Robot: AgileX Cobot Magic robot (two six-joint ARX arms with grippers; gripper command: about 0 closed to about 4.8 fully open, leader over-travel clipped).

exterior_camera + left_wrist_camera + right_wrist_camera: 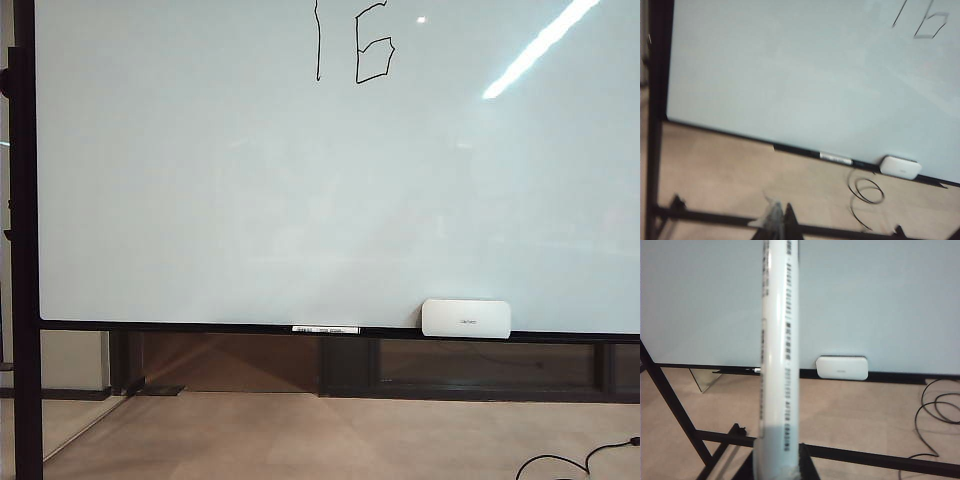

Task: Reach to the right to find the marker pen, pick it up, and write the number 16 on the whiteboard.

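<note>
Presently, my right gripper [782, 471] sits at the near edge of the right wrist view, jaws clamped on the marker pen [780, 355], whose white barrel runs straight out toward the board. The tip is cut off from sight, so I cannot say whether it touches anything. My left gripper [777, 222] shows only as blurred fingertips low in the left wrist view; they appear nearly together with nothing between them, but I cannot tell their state for certain.

Outward from there, the whiteboard [250, 200] fills most of the exterior view, and the number 16 [355, 42] stands near its upper edge, both digits drawn in thin black strokes. I judge the writing finished; what remains is to draw clear and park the pen. To do that well, I would back the right arm straight off the board without swinging the pen sideways, so no stray mark crosses the digits.

A white block [466, 318] rests on the board's lower ledge, toward the right. A black frame [865, 456] crosses low before both wrists, and a cable [935, 410] lies looped on the floor [330, 435]. The open room is away from the board; the ledge and frame bars are the edges to avoid.
</note>
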